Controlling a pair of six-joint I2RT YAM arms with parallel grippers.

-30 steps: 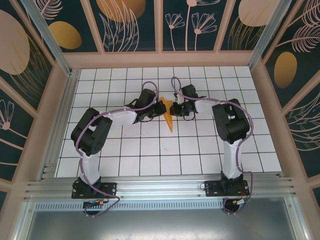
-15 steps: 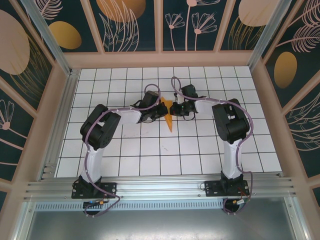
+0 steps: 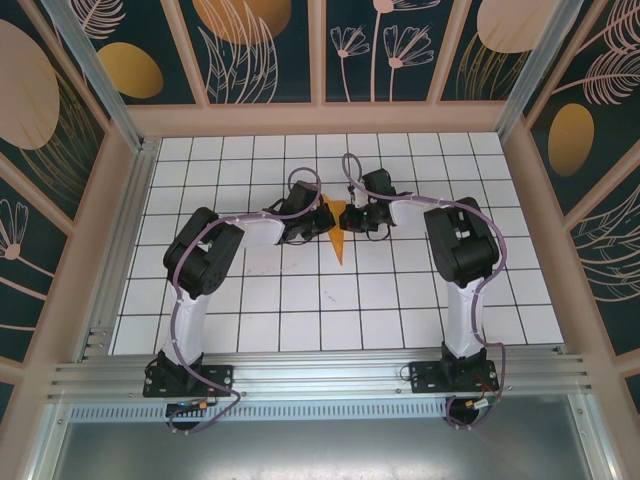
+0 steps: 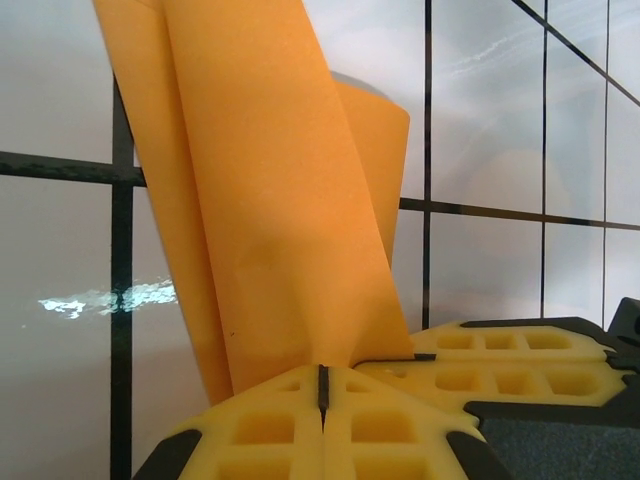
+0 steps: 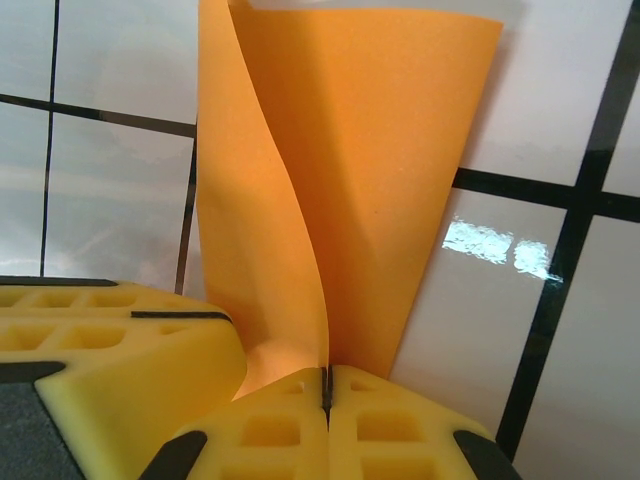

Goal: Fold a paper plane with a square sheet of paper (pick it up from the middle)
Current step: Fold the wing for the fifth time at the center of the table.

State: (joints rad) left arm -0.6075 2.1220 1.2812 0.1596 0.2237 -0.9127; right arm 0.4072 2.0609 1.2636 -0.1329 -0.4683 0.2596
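Note:
The paper plane [image 3: 339,243] is orange paper folded into a slim dart, its tip pointing toward the near edge, at the middle of the white tiled table [image 3: 300,300]. My left gripper [image 3: 324,218] is shut on its wide end from the left, and my right gripper [image 3: 352,218] is shut on it from the right. In the left wrist view the folded layers [image 4: 280,200] rise from my closed left gripper [image 4: 322,388], with the right gripper's fingers [image 4: 500,355] beside them. In the right wrist view the paper [image 5: 380,180] stands up from the closed right gripper [image 5: 326,388].
Patterned walls with a wooden frame [image 3: 320,118] enclose the table on three sides. An aluminium rail [image 3: 320,375] runs along the near edge by the arm bases. Open tiles lie in front of the dart's tip.
The left arm's elbow has swung to the right and its wrist has edged closer to the paper. The dart and the right arm have hardly moved.

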